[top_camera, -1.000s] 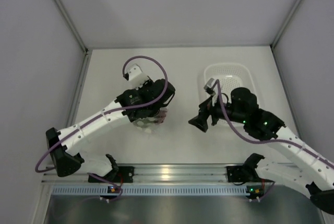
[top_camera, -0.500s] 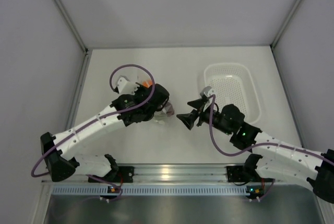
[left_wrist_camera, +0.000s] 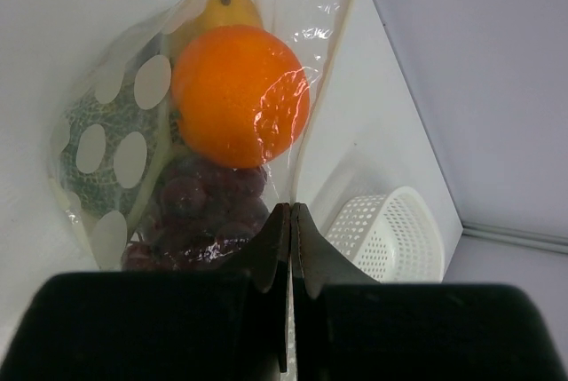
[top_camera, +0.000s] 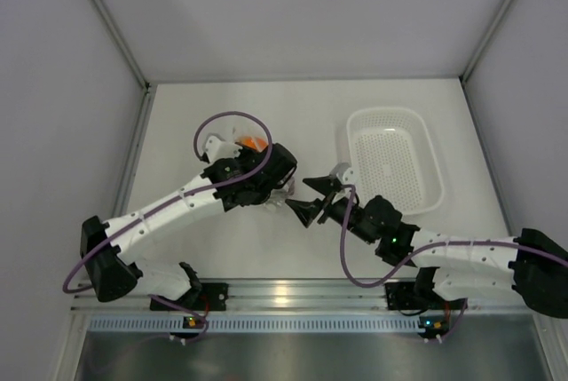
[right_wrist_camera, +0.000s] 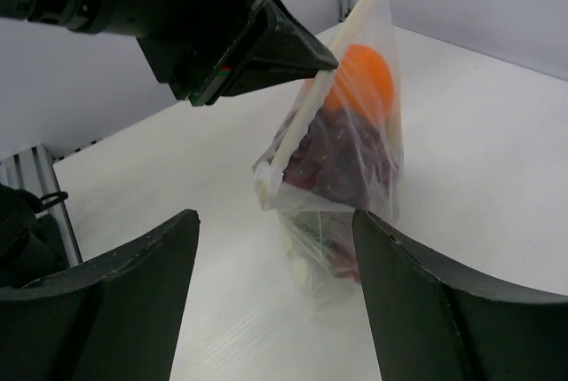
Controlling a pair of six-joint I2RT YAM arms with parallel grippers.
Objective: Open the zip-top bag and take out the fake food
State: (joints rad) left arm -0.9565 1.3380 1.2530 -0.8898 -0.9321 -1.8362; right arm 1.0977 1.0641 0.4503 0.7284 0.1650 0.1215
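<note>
The zip-top bag (left_wrist_camera: 204, 132) is clear with white dots. It holds the fake food: an orange (left_wrist_camera: 240, 92), a yellow lemon (left_wrist_camera: 222, 10), a green melon ball (left_wrist_camera: 98, 150) and dark red grapes (left_wrist_camera: 200, 212). My left gripper (left_wrist_camera: 290, 214) is shut on the bag's zip edge and holds it up off the table. In the right wrist view the bag (right_wrist_camera: 342, 159) hangs below the zip strip (right_wrist_camera: 311, 106). My right gripper (right_wrist_camera: 275, 221) is open and empty, just short of the bag. In the top view it (top_camera: 306, 199) faces the left gripper (top_camera: 277, 187).
A white perforated basket (top_camera: 404, 123) stands at the right of the table and also shows in the left wrist view (left_wrist_camera: 386, 239). Grey walls enclose the table on three sides. The arm bases sit on the rail at the near edge.
My right arm has swung left and down from beside the basket toward the bag. My left gripper has shifted slightly and turned the bag, so the orange now shows above the arm.
</note>
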